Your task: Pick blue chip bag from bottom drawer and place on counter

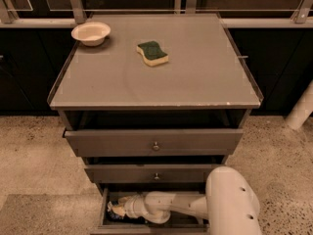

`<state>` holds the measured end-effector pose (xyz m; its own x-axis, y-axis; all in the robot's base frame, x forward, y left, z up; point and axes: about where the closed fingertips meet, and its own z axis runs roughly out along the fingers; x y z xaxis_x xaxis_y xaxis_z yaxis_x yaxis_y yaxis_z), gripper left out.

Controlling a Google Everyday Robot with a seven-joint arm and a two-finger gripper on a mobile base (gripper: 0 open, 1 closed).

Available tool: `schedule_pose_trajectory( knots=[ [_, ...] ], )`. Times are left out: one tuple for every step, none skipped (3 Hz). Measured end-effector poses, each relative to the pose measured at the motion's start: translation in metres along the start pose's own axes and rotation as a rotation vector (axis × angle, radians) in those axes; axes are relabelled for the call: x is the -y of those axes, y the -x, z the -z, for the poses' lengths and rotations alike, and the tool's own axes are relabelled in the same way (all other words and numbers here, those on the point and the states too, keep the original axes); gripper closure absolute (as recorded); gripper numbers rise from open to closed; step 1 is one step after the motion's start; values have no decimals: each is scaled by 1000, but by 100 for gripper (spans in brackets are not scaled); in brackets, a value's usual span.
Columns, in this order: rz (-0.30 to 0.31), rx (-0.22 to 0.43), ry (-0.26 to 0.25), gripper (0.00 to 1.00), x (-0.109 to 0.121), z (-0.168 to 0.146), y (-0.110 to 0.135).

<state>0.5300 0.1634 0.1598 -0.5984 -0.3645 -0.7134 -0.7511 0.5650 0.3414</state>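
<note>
The bottom drawer point(103, 210) is pulled open at the foot of the cabinet. My white arm reaches into it from the right, and the gripper point(119, 209) is at the drawer's left end. A small dark-blue crinkly patch of the blue chip bag point(114, 215) shows at the gripper's tip, mostly hidden by it. The counter point(195, 77) is the flat grey cabinet top above.
A cream bowl point(91, 33) stands at the counter's back left. A green-and-yellow sponge point(152, 52) lies near the counter's back middle. Two wider knobbed drawers point(154, 142) above stand slightly open. Speckled floor surrounds the cabinet; a white post point(300, 109) stands at right.
</note>
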Motion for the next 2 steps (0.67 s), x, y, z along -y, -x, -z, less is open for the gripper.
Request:
schedule_pose_trajectory(
  knots=[
    [0, 0, 0, 100, 0, 0, 0],
    [0, 0, 0, 100, 0, 0, 0]
  ],
)
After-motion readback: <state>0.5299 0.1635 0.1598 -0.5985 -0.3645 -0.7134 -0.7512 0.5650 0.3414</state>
